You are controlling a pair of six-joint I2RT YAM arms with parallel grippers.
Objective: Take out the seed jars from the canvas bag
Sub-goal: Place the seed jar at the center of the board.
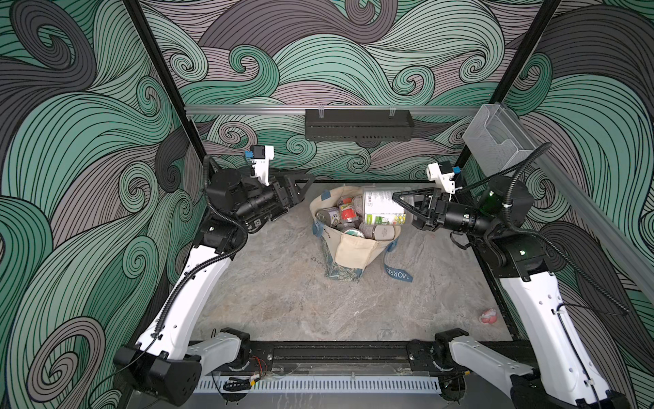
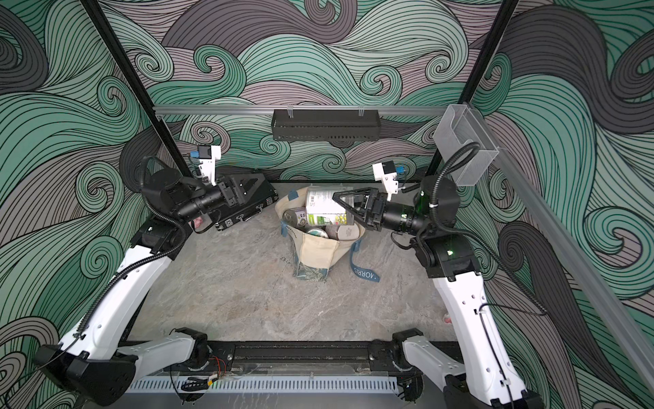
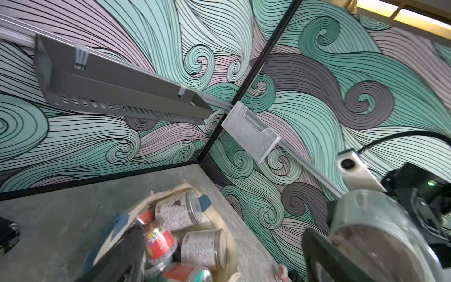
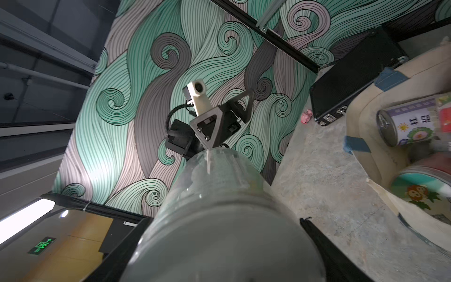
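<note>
We gripped one large labelled seed jar (image 1: pixel 380 207) sideways in our right jaws just above the canvas bag (image 1: pixel 354 251), our left jaws open and empty to its left.

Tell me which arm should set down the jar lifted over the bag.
Right. The right gripper grips the large labelled jar above the canvas bag; the left gripper hangs open and empty beside it.

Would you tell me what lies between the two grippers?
In both top views, the large labelled seed jar, held sideways by the right gripper, over the mouth of the canvas bag.
</note>
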